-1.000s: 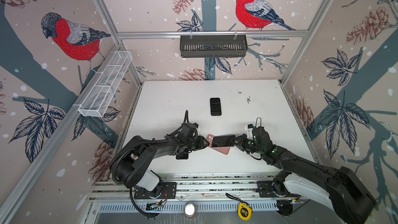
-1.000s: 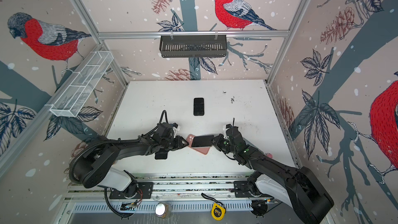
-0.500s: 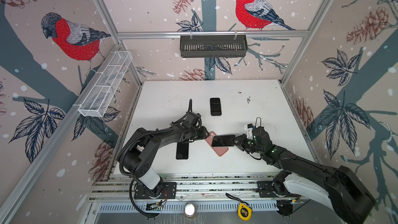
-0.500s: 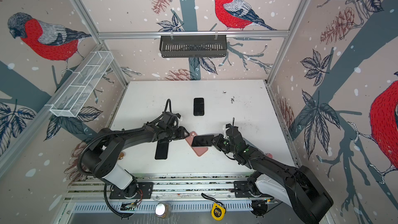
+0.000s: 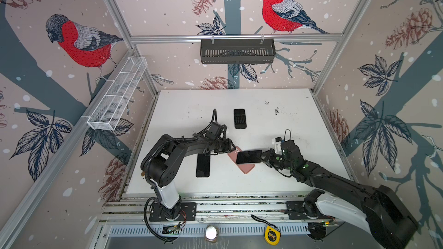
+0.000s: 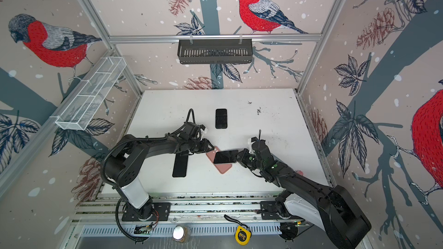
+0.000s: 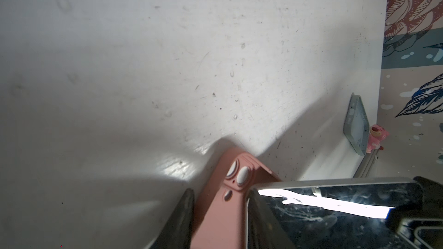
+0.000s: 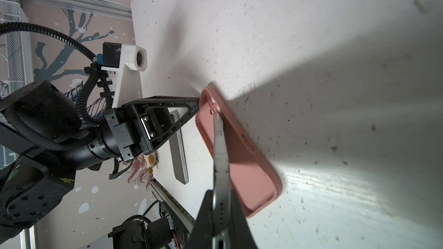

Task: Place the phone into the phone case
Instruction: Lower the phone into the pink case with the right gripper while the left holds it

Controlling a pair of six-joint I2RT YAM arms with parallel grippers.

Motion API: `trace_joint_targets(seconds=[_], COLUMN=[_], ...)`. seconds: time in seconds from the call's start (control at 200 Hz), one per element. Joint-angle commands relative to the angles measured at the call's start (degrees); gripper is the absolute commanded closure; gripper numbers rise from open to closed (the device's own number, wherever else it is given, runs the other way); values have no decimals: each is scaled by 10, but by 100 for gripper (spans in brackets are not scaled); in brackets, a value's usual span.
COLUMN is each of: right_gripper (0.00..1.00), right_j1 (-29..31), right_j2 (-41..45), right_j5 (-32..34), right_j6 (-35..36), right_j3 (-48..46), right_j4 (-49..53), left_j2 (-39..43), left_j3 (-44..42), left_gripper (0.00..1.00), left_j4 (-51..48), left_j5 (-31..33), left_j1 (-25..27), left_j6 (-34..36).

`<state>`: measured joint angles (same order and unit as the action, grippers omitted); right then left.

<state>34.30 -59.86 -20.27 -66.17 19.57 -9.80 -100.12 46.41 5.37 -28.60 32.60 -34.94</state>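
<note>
The phone (image 5: 248, 157) hangs just over the white surface (image 5: 287, 120) in both top views. It is screen up and pinched at one short end by the right jaws, pressed tight on it at the tip of the right arm (image 5: 335, 183). It lies crosswise over the pink case (image 5: 245, 169), which sits hollow side up on the surface. The left arm (image 5: 191, 143) reaches in from the other side, and the left jaws sit at the case's far corner. A second dark phone (image 5: 203, 166) lies flat beside the left arm. A dark slab (image 5: 240, 118) (phone or case, I cannot say) lies farther back.

From the left wrist, the left jaws stand partly apart. The camera-hole end of the case (image 7: 218, 216) shows in the gap between them, but they do not grip it. The phone (image 7: 323, 211) comes in over one jaw, with glare on its scratched glass. A grey case (image 7: 357, 125) and a small pink toy (image 7: 377, 138) sit at the surface's edge by the wall.

From the right wrist, the phone (image 8: 221, 159) shows edge-on, running out from the right jaws over the hollow of the case (image 8: 247, 164). Its far tip is near the camera holes, but I cannot tell whether it touches the case. The second dark phone (image 8: 179, 144) lies flat beyond.
</note>
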Motion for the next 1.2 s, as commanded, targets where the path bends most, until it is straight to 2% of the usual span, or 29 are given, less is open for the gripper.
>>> trace_joint_targets(seconds=[0.0,0.16,0.315,0.68,0.876,1.196], right_gripper=[99,99,99,99,99,99], right_j1=[0,1,7,10,11,12], right_j2=[2,-7,-20,-8,-16,-48], right_j5=[37,42,32,-2,-28,-52], right_j6=[32,43,46,72,71,54], right_j3=[21,36,36,17,9,-13], right_j4=[45,50,40,32,17,-31], left_j2=[21,64,77,98,101,89], left_j3=[-40,-112,-137,-108,-112,-138], left_gripper=[61,61,61,61,61,61], left_j4=[52,115,141,57,56,104], left_j5=[-26,-23,-14,18,8,-9], left_j1=[10,47,84,75,53,53], left_j6=[-38,-95,-124,-77,-68,-93])
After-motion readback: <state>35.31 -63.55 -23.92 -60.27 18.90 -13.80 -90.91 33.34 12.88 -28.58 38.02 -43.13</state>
